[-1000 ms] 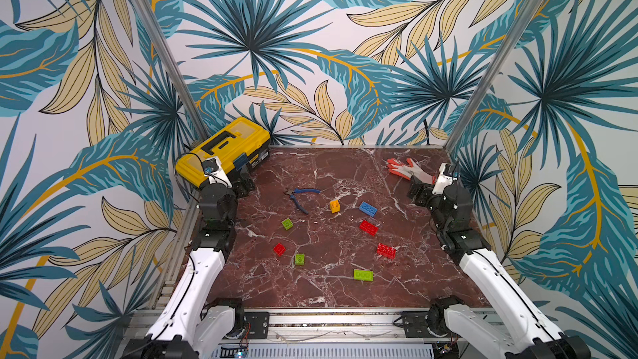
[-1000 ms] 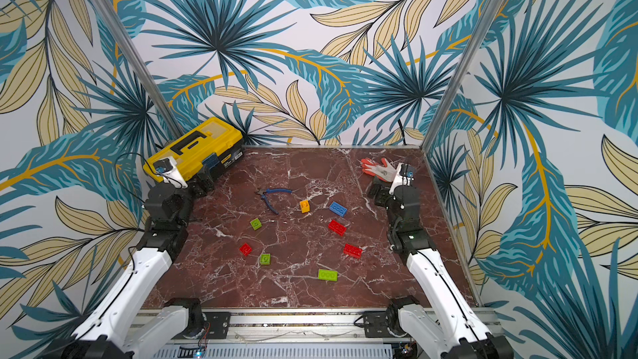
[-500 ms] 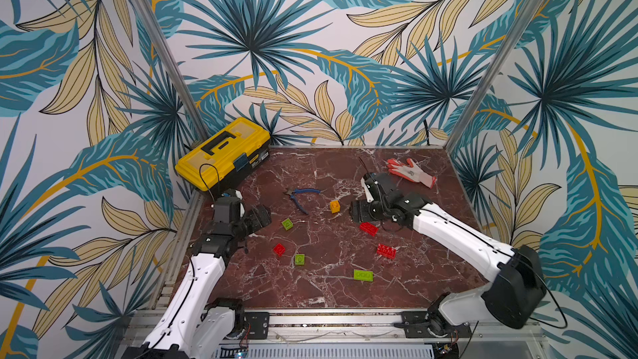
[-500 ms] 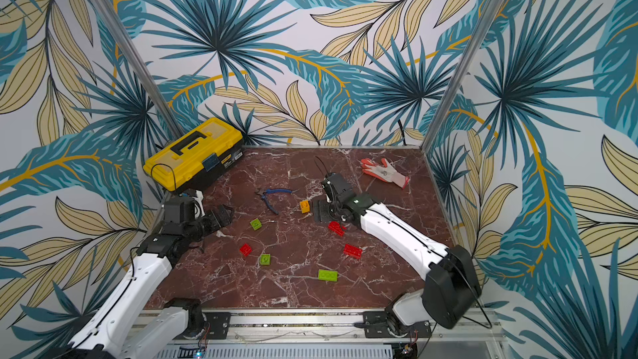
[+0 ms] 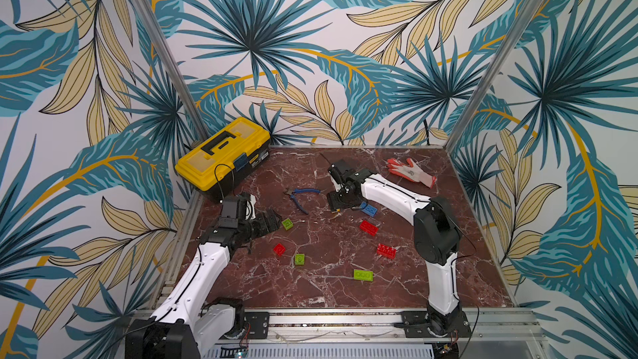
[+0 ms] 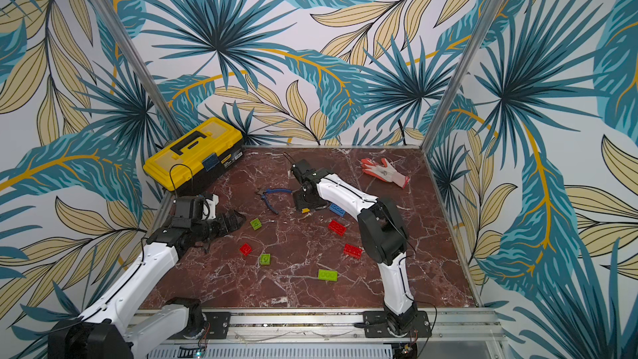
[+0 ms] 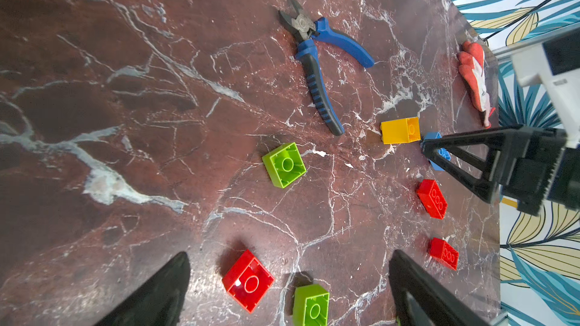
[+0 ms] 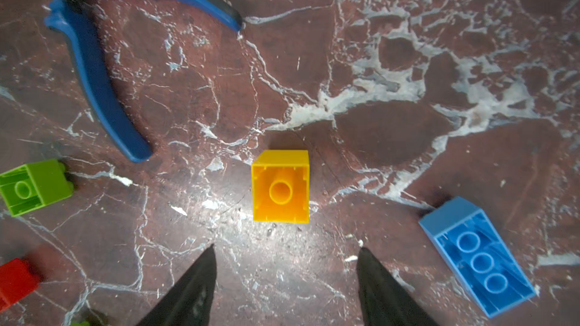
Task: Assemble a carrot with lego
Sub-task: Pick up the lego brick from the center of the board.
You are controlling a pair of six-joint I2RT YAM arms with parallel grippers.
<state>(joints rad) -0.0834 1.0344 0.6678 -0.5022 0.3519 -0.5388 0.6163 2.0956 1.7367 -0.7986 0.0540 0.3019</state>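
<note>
No carrot is in view; the lego lies loose on the marble table. My right gripper is open and points down at a yellow brick, which lies upside down just ahead of its fingertips, not between them. In both top views the gripper hides most of that brick. A blue brick lies beside it. My left gripper is open and empty, low near a green brick. The left wrist view shows a red brick and a green brick on the table past its fingers.
A yellow toolbox stands at the back left. Blue-handled pliers lie left of the right gripper. A glove lies at the back right. Two red bricks and a long green brick lie right of centre.
Both arms left their folded poses at the table's sides. The right arm reached over to the yellow brick and its jaws narrowed. The left arm moved toward the green brick.
</note>
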